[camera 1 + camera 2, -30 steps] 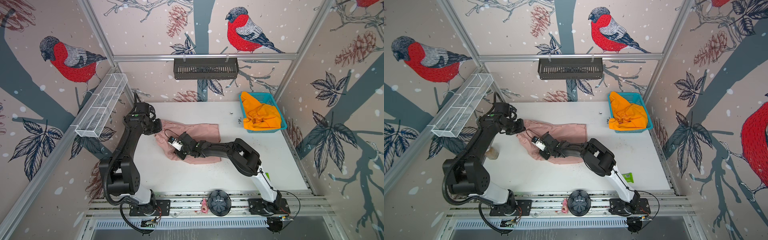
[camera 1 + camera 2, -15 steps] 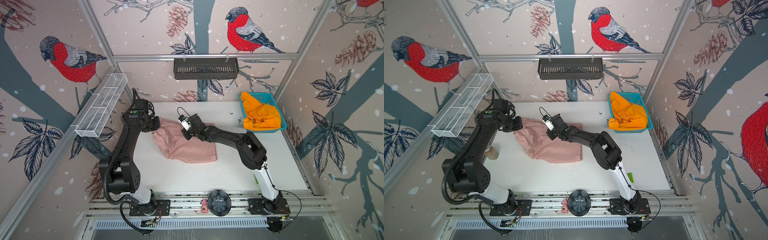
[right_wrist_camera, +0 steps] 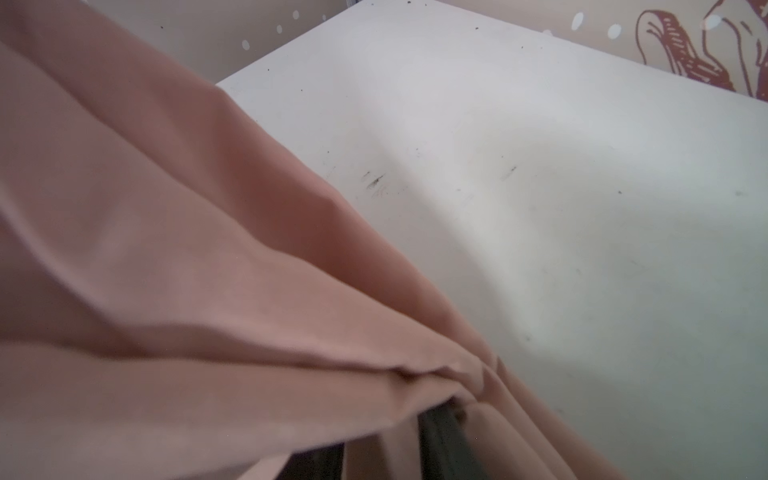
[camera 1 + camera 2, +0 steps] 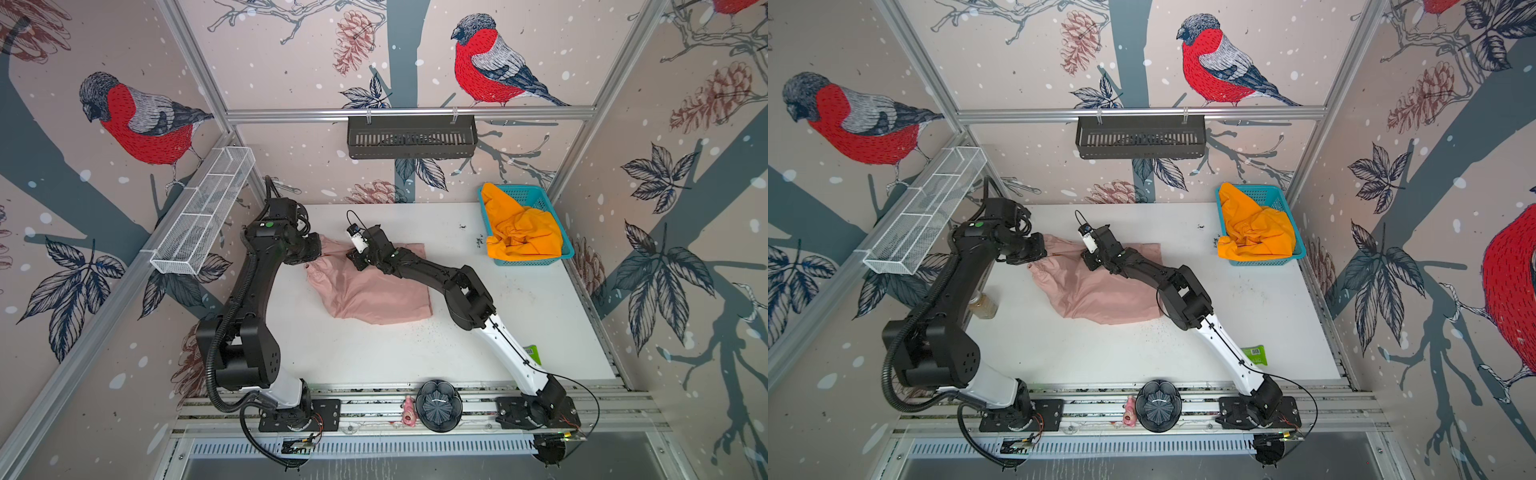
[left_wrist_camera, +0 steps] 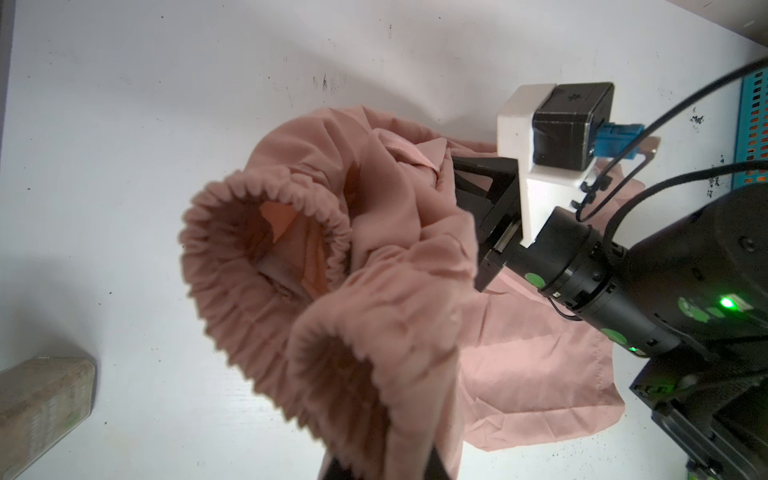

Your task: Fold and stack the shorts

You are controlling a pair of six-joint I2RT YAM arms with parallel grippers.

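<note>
right at the front rail, a black ribbed dome [image 4: 439, 405] sits with a small pink figure [image 4: 409, 415] just beside it. a step in, a green packet [image 4: 1255, 355] lies by the right arm's lower link. over on the left edge a jar [image 4: 983, 306] stands on the white table [image 4: 374, 357], half tucked behind the left arm.

now the middle of the table: the pink shorts [image 4: 374, 291] lie in a rumpled spread, the near part flat on the table, the left end bunched up. the left fingers [image 4: 311, 255] are at that left end. the left wrist view shows them clamped tight on a bunch of fabric beside the gathered waistband [image 5: 208, 266], which gapes open in a ring. the right fingers [image 4: 358, 262] sit at the far middle of the same shorts. in the right wrist view pink cloth drapes over one dark finger [image 3: 440, 440] and the folds converge there, but pinching or parted, i can't tell. the two sets of fingers are near each other, not touching.

further back on the right, the orange shorts [image 4: 519, 232] are bunched in a teal basket [image 4: 534, 260], spilling over its near left corner. on the back wall hangs a black rack [image 4: 411, 137], and on the left wall a white wire basket [image 4: 203, 224].
</note>
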